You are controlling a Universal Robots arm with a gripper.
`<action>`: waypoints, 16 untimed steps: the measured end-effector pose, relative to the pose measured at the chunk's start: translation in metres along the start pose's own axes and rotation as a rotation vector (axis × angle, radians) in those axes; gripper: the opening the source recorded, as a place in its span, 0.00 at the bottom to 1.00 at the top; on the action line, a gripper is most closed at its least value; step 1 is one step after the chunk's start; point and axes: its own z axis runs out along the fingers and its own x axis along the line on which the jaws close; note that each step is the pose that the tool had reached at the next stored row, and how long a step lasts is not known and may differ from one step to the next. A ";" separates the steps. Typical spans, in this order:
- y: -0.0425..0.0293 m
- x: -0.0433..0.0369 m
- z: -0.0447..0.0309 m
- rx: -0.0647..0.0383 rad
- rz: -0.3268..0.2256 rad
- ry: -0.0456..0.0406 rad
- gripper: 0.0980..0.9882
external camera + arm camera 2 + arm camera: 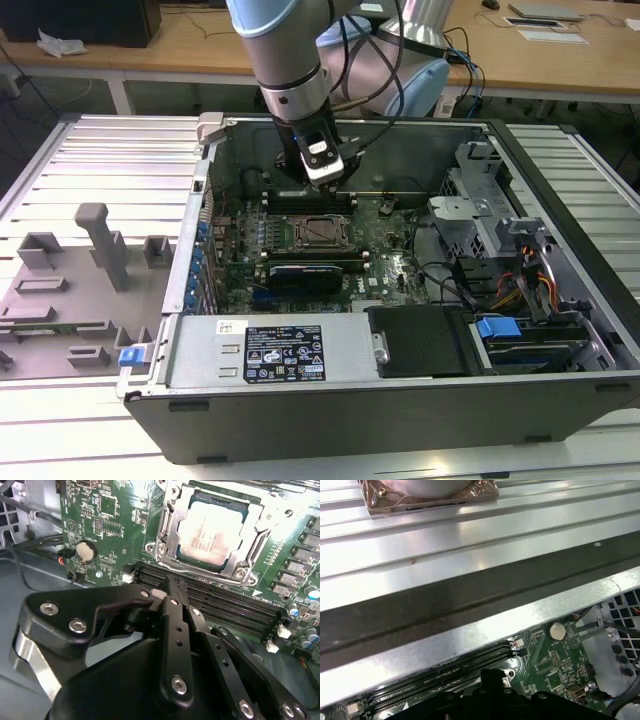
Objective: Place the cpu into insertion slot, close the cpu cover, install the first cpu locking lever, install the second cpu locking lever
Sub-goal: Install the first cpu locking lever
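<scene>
Currently, an open grey computer case [560, 390] lies on a ribbed metal table [110, 160] with its green motherboard [395, 265] facing up; in the exterior view the robot arm reaches down into the case, and its gripper [322, 172] hangs over the long black memory slots [310, 200], just beside the socket on its far side; in the second wrist view the gripper [167, 592] appears as black linked fingers [172, 630] drawn together to a point with nothing between them, so it is closed and empty; the cpu [212, 536], a pale square chip, already sits in the insertion slot [186, 506], lying flat and square within the black rim; the cpu cover [250, 540], a silver window frame, lies down around the chip, its window showing the metal top; I cannot tell from these pictures whether either locking lever is latched; judging by this, the chip and cover steps look done and lever work is in hand; doing it well calls for a fine, level approach, pressing only on the thin lever rod, keeping clear of the chip top and the memory slots, and pushing smoothly so the rod does not spring free.
</scene>
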 end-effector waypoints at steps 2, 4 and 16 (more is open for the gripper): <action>0.0001 -0.0004 0.0003 0.007 0.003 0.0242 0.01; 0.0002 -0.0010 0.0008 0.018 0.008 0.0622 0.01; -0.0081 -0.0066 0.0012 0.059 0.016 0.1539 0.01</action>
